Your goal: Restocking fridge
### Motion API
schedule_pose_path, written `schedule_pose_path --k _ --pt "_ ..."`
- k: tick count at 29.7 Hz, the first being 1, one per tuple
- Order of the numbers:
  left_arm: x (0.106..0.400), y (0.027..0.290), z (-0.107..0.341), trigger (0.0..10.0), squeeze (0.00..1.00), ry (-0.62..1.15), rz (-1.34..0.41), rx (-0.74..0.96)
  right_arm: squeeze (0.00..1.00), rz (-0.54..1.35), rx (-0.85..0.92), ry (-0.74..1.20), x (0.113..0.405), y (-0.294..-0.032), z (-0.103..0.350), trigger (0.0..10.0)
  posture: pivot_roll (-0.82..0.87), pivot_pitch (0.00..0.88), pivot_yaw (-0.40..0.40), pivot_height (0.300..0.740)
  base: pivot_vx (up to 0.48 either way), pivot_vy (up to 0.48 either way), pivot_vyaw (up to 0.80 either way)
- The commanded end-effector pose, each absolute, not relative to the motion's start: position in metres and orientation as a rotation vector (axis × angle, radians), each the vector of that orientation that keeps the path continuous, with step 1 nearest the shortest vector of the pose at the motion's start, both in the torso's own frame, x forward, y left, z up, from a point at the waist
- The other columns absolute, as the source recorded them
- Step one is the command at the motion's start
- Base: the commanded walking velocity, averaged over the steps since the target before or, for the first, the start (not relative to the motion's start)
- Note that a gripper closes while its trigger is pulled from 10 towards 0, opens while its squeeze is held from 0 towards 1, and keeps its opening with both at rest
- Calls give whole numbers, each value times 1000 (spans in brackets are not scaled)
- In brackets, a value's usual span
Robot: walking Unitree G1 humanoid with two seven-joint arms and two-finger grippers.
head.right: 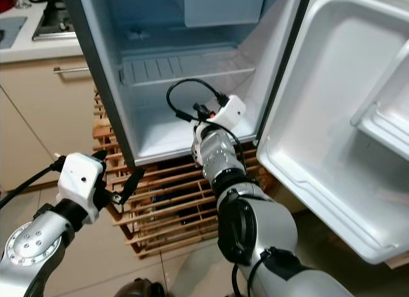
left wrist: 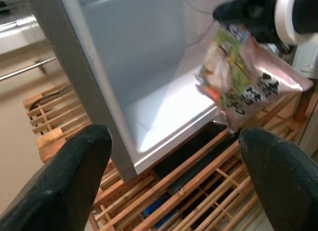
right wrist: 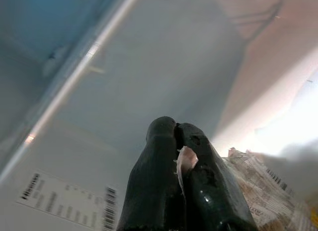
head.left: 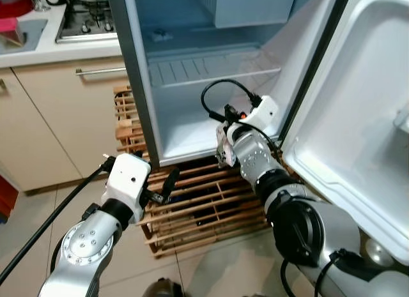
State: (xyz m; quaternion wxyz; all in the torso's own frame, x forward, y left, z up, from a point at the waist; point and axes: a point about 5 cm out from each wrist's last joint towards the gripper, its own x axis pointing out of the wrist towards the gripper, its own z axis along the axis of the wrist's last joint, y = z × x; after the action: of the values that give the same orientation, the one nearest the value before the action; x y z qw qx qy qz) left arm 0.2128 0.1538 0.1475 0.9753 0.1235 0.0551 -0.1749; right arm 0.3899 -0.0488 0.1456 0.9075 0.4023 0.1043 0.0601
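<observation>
While the right gripper is pinching a snack packet at the open fridge lip, shown clearly from the left wrist, the left gripper is hovering spread beside the wooden rack.

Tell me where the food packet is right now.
The food packet hangs pinched in the right gripper, at the open fridge's bottom compartment, above the wooden rack.

Both arms are silver metal with rounded, screw-dotted joint housings and black collars. A white boxy wrist module sits on each: lower left for the left arm, centre for the right arm. Black cables loop off both wrists; glossy black fingers.
</observation>
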Motion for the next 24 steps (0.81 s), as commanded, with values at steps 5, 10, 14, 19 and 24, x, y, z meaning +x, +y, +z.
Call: schedule_pose_path --k 5,10,14,19,24 --pt "202 149 154 10000 0 119 -351 242 235 254 1001 96 400 -28 194 0 242 133 3 740 0 0 0" --pt "197 150 155 10000 0 129 -340 238 235 276 1098 41 406 -29 216 0 254 143 1 740 0 0 0" --pt "191 150 155 10000 0 140 -330 258 231 164 1146 133 403 -32 195 0 289 157 -1 740 0 0 0" --pt "188 149 156 10000 0 143 -317 269 220 38 1204 266 394 -33 164 0 308 160 -7 740 0 0 0" --pt "185 148 157 10000 0 144 -306 282 208 -38 1124 372 384 -34 136 0 347 173 -18 740 0 0 0"
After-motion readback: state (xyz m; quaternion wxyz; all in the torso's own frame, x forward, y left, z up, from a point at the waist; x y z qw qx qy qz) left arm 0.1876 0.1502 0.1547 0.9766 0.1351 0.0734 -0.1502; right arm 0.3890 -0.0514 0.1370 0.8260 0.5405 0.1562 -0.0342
